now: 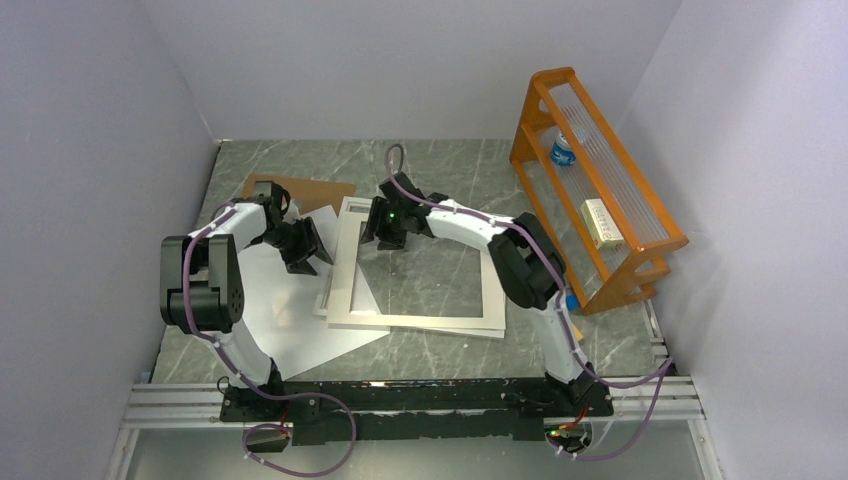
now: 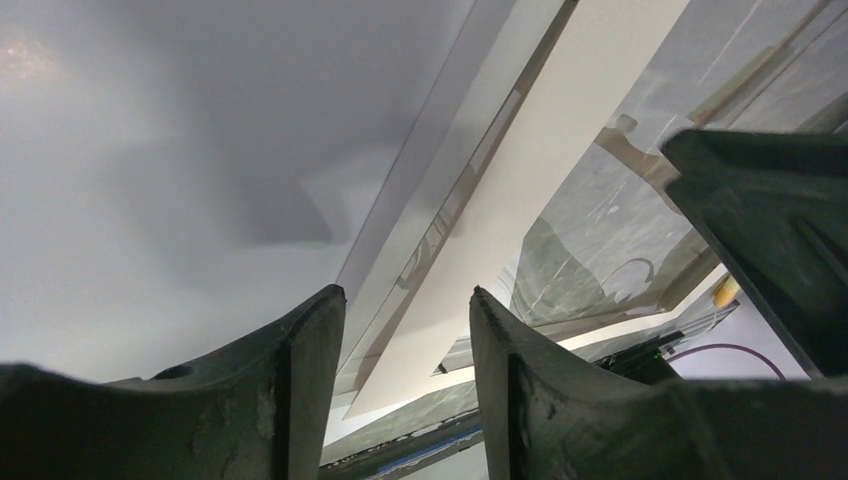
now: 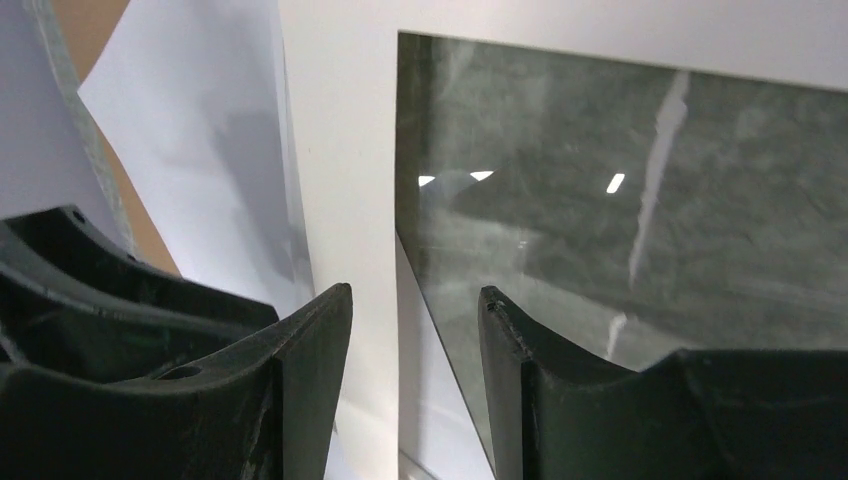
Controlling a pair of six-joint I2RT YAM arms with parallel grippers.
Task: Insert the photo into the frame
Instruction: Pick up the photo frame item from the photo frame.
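Observation:
The frame (image 1: pixel 327 290) lies flat mid-table with a wide white card mat (image 1: pixel 420 320) on it. A large white sheet (image 1: pixel 290 325), which I take for the photo lying plain side up, lies left of the frame and partly under its edge. My left gripper (image 1: pixel 305 255) hovers over that sheet by the frame's left side. In the left wrist view the left gripper (image 2: pixel 405 292) is open and holds nothing. My right gripper (image 1: pixel 385 235) is at the mat's far left corner. In the right wrist view the right gripper (image 3: pixel 415 290) is open over the mat's left strip (image 3: pixel 340 150).
A brown backing board (image 1: pixel 300 190) lies at the back left, partly under the white sheet. An orange rack (image 1: pixel 590 190) stands along the right wall with a bottle and a small box in it. Grey walls close in on three sides.

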